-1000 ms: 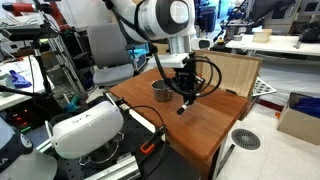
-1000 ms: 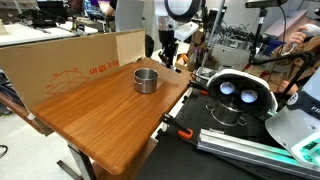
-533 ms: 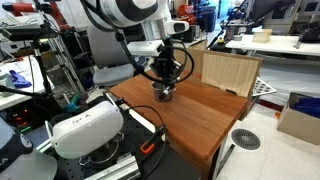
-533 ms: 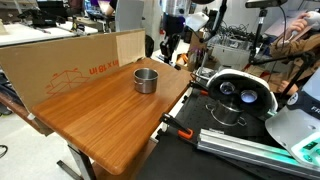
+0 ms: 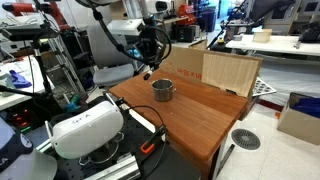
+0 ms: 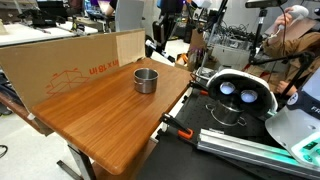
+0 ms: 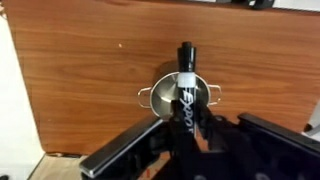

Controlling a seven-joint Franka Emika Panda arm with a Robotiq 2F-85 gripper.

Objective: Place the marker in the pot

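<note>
The pot (image 5: 163, 90) is a small round silver metal pot with side handles, standing on the wooden table (image 5: 200, 120); it also shows in an exterior view (image 6: 146, 80). My gripper (image 5: 150, 57) hangs above and just beside the pot, shut on the marker (image 5: 146, 72), a dark pen pointing down. In the wrist view the marker (image 7: 186, 85) sticks out from the gripper (image 7: 190, 125) and lies over the pot (image 7: 160, 96) far below. In an exterior view the gripper (image 6: 162, 38) is well above the table.
A cardboard and wood panel (image 5: 230, 70) lines the table's back edge and also shows in an exterior view (image 6: 80, 65). A larger metal pan with a white headset (image 5: 85, 128) sits off the table, also in an exterior view (image 6: 240, 95). An orange clamp (image 6: 175, 125) grips the table edge.
The gripper, still holding the marker, has risen from low over the table beside the pot, passed over the pot and now sits higher, near its far side.
</note>
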